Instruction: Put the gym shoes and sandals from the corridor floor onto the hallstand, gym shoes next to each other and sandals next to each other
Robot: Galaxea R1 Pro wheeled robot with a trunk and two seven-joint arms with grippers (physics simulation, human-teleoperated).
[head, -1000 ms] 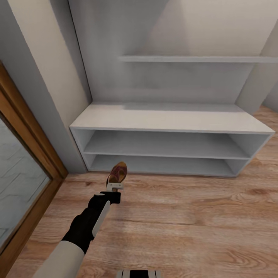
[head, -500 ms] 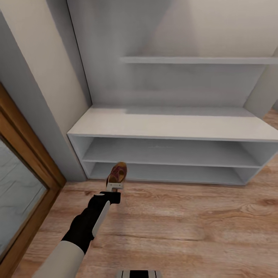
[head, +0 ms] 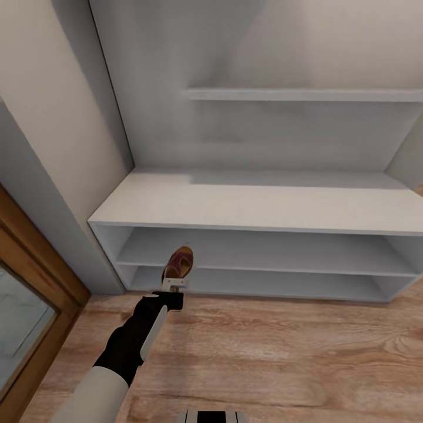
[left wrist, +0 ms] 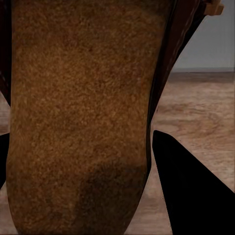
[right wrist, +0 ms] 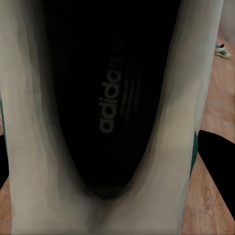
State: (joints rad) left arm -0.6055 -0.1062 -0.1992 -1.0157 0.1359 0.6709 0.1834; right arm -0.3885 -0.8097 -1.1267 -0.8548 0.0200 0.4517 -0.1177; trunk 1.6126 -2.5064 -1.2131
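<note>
My left gripper [head: 174, 284] is shut on a brown sandal [head: 178, 264], holding it in front of the left end of the hallstand [head: 247, 207], level with its lower tiers. In the left wrist view the tan footbed of the sandal [left wrist: 78, 112] lies between the dark fingers [left wrist: 188, 191]. In the right wrist view my right gripper [right wrist: 100, 147] is shut on a white gym shoe [right wrist: 29, 122] with a dark inside. A second gym shoe [right wrist: 222, 50] lies far off on the corridor floor [right wrist: 215, 98]. Both shelf tiers and the flat top of the hallstand are bare.
A wood-framed glass panel [head: 26, 294] and a grey wall post [head: 59, 200] stand left of the hallstand. An upper shelf [head: 305, 94] juts from the back panel. Wood-plank floor [head: 282, 358] stretches in front of the rack.
The camera has moved closer to the hallstand, which looks larger and lower in the picture. The left arm and its sandal keep the same place in the view.
</note>
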